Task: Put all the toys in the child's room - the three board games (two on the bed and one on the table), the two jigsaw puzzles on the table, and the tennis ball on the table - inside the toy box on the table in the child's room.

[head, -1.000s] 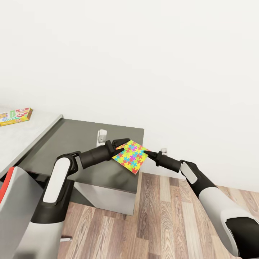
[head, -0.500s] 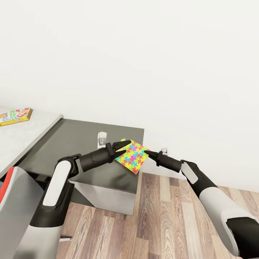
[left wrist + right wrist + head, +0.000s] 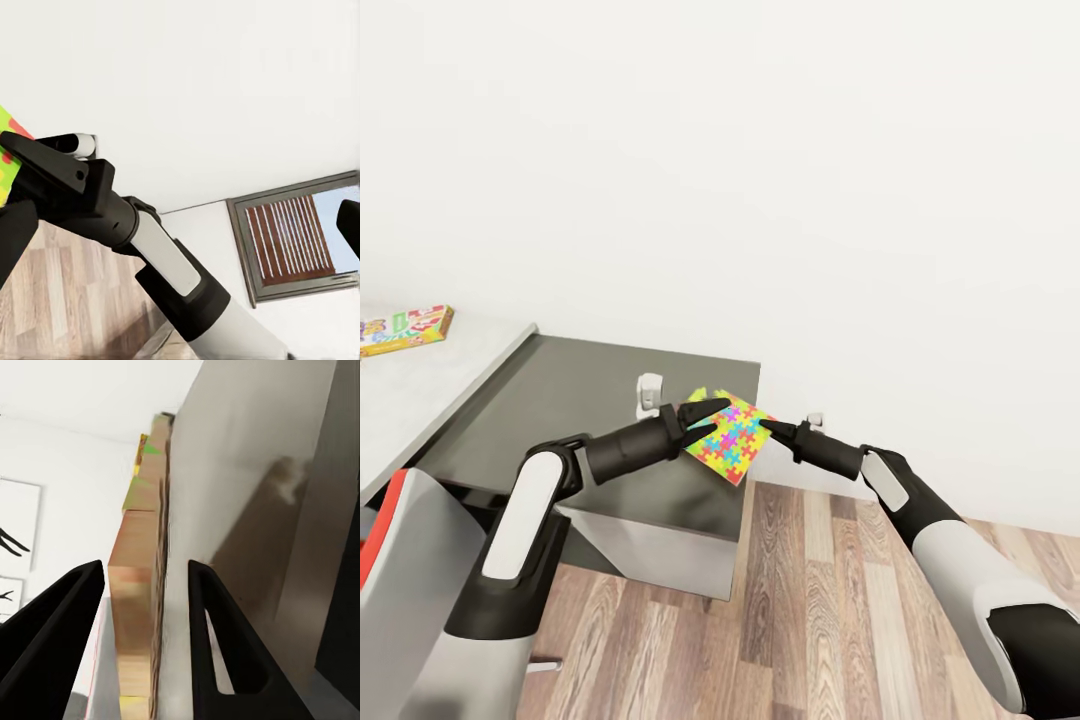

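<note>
My right gripper (image 3: pixel 768 428) straddles the jigsaw puzzle box (image 3: pixel 728 439) edge at three o'clock, jaws apart; left gripper (image 3: pixel 710 412) open too, so I close squarely.

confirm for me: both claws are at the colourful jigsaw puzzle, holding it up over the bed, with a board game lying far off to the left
Not quite. The head view shows the jigsaw puzzle lying on the dark cabinet, not held up over the bed. The rest stands: the left claw and right claw meet at it, and a board game lies far left.
</note>
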Robot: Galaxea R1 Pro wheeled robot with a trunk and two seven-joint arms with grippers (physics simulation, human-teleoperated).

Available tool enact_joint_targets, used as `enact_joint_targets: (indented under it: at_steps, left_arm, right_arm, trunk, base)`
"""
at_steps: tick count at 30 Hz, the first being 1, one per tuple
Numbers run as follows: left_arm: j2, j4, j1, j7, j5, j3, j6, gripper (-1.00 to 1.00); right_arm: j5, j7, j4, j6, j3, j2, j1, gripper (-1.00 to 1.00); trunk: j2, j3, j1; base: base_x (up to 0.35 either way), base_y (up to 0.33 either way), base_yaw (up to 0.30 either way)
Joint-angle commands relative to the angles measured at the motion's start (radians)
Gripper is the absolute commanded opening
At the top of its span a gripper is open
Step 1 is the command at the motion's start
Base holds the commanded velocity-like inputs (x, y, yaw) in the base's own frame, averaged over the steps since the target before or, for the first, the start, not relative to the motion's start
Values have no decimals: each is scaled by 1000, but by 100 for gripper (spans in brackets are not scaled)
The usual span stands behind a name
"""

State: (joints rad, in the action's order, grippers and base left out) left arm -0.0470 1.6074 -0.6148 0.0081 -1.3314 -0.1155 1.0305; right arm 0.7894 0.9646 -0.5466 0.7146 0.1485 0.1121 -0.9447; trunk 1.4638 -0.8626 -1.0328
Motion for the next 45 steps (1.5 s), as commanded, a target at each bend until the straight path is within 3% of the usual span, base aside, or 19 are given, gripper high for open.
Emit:
enact_joint_targets:
  at_steps: [1,6,14,28,45]
  left_arm:
    - [0,0,-1,0,1,-10,4,100]
    - [-1,0,-2,-3,2,-42,3,100]
    - [-7,0,-2,-12,3,-61,2,100]
    - [0,0,8,-6,4,-55,-8,100]
    - [-3,0,9,-5,4,-51,-10,100]
  right_arm:
    - [7,0,-2,4,6,1,0,-100]
    - [7,-2,-18,3,5,0,1,-100]
    - [9,0,-41,14,6,5,3,-100]
    - [5,-3,-161,162,4,12,22,-100]
    - [2,-5,-199,198,3,11,30,-100]
  trunk:
    - [-7,3,4]
    - [-42,18,23]
    - [-98,43,54]
    - [-196,87,107]
    - [-315,140,173]
  base:
    - [0,0,0]
    - [0,0,0]
    - [0,0,0]
    - [0,0,0]
    - [0,0,25]
